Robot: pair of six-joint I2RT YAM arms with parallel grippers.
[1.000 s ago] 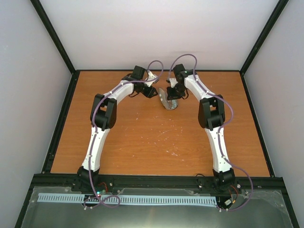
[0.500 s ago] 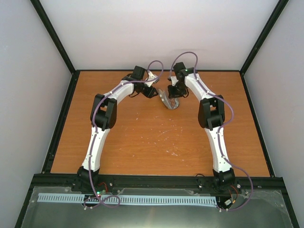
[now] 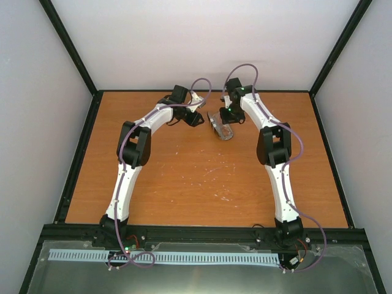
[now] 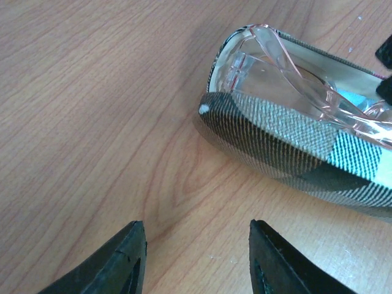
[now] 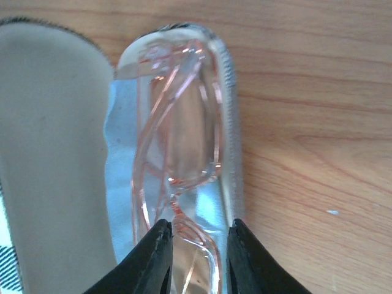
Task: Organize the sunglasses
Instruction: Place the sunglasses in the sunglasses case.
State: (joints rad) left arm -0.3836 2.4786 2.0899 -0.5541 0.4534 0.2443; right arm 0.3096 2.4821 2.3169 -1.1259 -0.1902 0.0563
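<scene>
The sunglasses (image 5: 184, 141), with clear pink frame and lenses, lie folded inside the open plaid case (image 4: 275, 141) on a light blue cloth (image 5: 119, 153). The case stands at the table's far middle (image 3: 222, 127). My right gripper (image 5: 199, 236) is over the case, its jaws a little apart on either side of the glasses' bridge; the left fingertip (image 5: 160, 245) touches the frame and the right one sits by the case rim. My left gripper (image 4: 196, 239) is open and empty, low over the wood just beside the case's end. The glasses also show in the left wrist view (image 4: 275, 67).
The case's open lid (image 5: 55, 153) stands tilted to the left of the glasses. The orange wooden table (image 3: 202, 177) is ringed by a black frame and white walls. Both arms reach to the far middle and nearly meet there.
My right gripper has moved a little farther back and right, and the case has shifted slightly with it. The left arm has stayed still.
</scene>
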